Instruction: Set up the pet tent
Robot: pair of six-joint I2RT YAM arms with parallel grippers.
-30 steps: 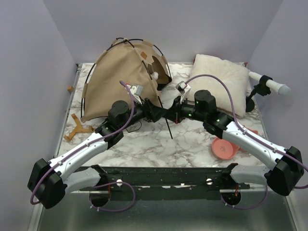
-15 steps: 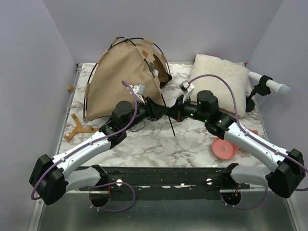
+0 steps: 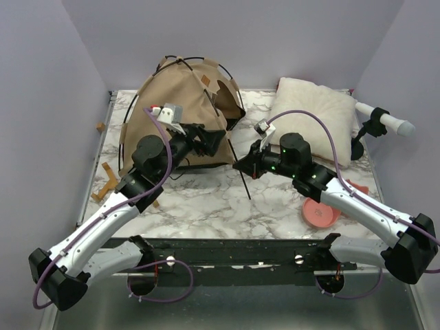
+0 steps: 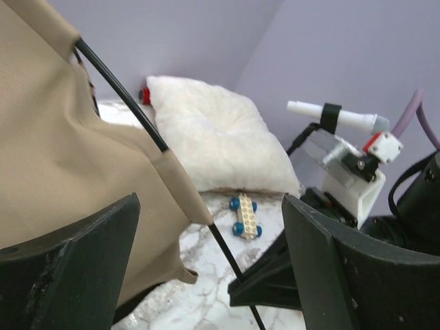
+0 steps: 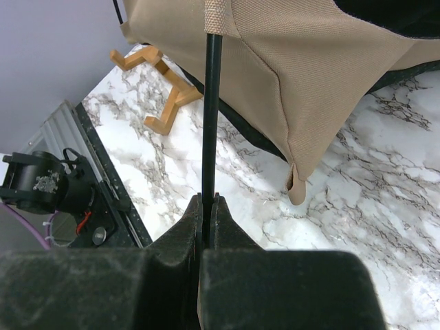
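The right end effector (image 5: 207, 210) pinches a thin black pole (image 5: 212, 103) of the pet tent (image 3: 175, 103), which stands just beyond it on the surface (image 3: 206, 199). The left end effector (image 4: 210, 206) gapes wide, gripping nothing, its fingers flanking the tent's corner.

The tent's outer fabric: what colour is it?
Plain tan; the pet tent shows it best in the right wrist view.
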